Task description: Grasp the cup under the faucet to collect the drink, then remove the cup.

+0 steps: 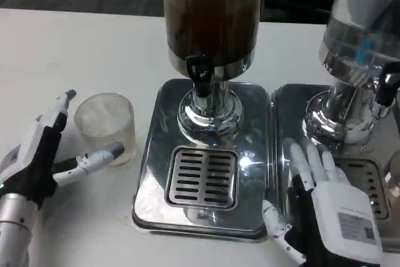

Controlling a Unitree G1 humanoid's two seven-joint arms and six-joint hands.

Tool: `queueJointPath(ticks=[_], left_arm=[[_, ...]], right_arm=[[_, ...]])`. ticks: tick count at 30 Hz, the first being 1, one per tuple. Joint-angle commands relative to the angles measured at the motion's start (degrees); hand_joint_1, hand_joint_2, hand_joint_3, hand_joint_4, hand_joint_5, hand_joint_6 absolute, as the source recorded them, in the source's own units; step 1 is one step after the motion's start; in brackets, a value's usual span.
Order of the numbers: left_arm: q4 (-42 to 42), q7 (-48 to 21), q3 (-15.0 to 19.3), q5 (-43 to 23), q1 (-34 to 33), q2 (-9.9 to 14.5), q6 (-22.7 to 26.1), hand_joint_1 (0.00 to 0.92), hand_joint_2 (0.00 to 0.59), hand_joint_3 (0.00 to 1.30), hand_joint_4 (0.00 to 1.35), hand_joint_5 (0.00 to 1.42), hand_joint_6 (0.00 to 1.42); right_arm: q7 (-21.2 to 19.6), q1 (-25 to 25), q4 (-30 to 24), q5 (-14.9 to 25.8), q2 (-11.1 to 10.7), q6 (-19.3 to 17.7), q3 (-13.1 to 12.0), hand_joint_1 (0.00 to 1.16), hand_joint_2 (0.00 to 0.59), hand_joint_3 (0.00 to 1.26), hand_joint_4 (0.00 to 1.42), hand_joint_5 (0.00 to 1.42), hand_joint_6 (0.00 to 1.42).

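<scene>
Head view looks down on a white tabletop (69, 42) where a ribbed, clear plastic cup (105, 126) stands upright to the left of a shiny chrome drip tray (156, 154), close to its edge and not under the faucet. The cup looks empty, or nearly so. The left hand (44, 154) sits beside the cup with its fingers (100, 157) spread: one reaches along the cup's near side and seems to touch its lower wall, another points up to the left of the cup, apart from it. The cup is not gripped.

On the tray stands a tall clear dispenser holding dark brown drink (212, 10), on a chrome pedestal, with a black faucet lever (199, 70) at its front. A slotted metal grate (202, 177) lies in the tray below the faucet, bare.

The right hand (325, 207) hovers palm down just above the seam between this tray and a second chrome tray (290, 101) to the right, fingers extended and slightly apart, holding nothing. A second dispenser with clear liquid (362, 23) stands on that tray.
</scene>
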Motion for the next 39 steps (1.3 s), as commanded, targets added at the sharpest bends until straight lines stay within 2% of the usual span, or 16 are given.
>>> queueJointPath(ticks=[1, 6, 17, 20, 24, 25, 26, 28, 32, 35, 39], left_arm=[[1.9, -1.2, -0.1, -1.4, -2.2, -1.2, -1.3, 0.391, 0.047, 0.00, 0.00, 0.04, 0.00], [2.9, -2.9, 0.2, -3.2, -3.6, -2.0, -2.1, 0.390, 0.042, 0.00, 0.00, 0.06, 0.02], [4.3, -4.2, -1.0, -2.5, -5.4, -2.5, -1.9, 0.358, 0.043, 0.00, 0.00, 0.09, 0.05], [4.4, -4.2, -1.7, -2.0, -5.4, -2.4, -1.8, 0.447, 0.059, 0.00, 0.04, 0.19, 0.17], [4.3, -3.5, -2.0, -2.0, -4.9, -2.3, -2.3, 0.494, 0.063, 0.01, 0.08, 0.25, 0.25], [4.3, -3.3, -2.0, -2.0, -4.8, -2.3, -2.3, 0.530, 0.066, 0.05, 0.12, 0.30, 0.32], [4.3, -2.9, -2.0, -1.9, -4.6, -2.4, -2.3, 0.561, 0.071, 0.11, 0.23, 0.44, 0.51], [4.1, -1.1, -2.1, -1.5, -4.1, -2.5, -2.4, 0.606, 0.073, 0.26, 0.41, 0.60, 0.73], [3.5, 3.3, -2.4, -0.4, -3.7, -2.4, -2.8, 0.692, 0.023, 0.55, 0.69, 0.86, 1.00], [2.8, 7.5, -2.8, 0.7, -3.5, -2.2, -2.9, 0.718, 0.001, 0.65, 0.77, 0.94, 1.07], [2.3, 12.0, -3.1, 1.7, -3.4, -2.2, -2.7, 0.723, 0.000, 0.70, 0.82, 0.98, 1.12]], right_arm=[[0.0, 1.1, -1.5, 0.4, 0.7, 0.9, 0.0, 0.14, 0.506, 0.06, 0.00, 0.00, 0.09], [-0.1, 1.8, -2.1, 0.3, 1.1, 1.4, 0.1, 0.14, 0.506, 0.07, 0.00, 0.00, 0.10], [-0.7, 2.5, -2.7, 0.3, 2.0, 1.6, 0.2, 0.14, 0.506, 0.07, 0.00, 0.00, 0.12], [-0.7, 2.5, -2.7, 0.4, 2.2, 1.7, 0.2, 0.14, 0.506, 0.07, 0.00, 0.01, 0.14], [-0.6, 2.6, -2.7, 0.8, 2.4, 1.6, 0.0, 0.14, 0.506, 0.07, 0.00, 0.02, 0.15], [-0.6, 2.7, -2.7, 0.8, 2.4, 1.6, 0.0, 0.14, 0.506, 0.07, 0.00, 0.02, 0.15], [-0.7, 2.7, -2.7, 0.9, 2.4, 1.6, 0.0, 0.14, 0.506, 0.07, 0.00, 0.02, 0.15], [-0.7, 2.7, -2.7, 0.9, 2.4, 1.6, 0.0, 0.14, 0.506, 0.07, 0.00, 0.02, 0.15], [-0.6, 2.8, -2.9, 1.1, 2.6, 1.6, -0.1, 0.14, 0.506, 0.08, 0.00, 0.02, 0.15], [-0.6, 2.7, -2.8, 1.4, 2.5, 1.6, -0.1, 0.14, 0.504, 0.08, 0.00, 0.03, 0.17], [-0.8, 2.6, -2.7, 1.3, 2.5, 1.7, -0.1, 0.14, 0.502, 0.08, 0.00, 0.04, 0.17]])
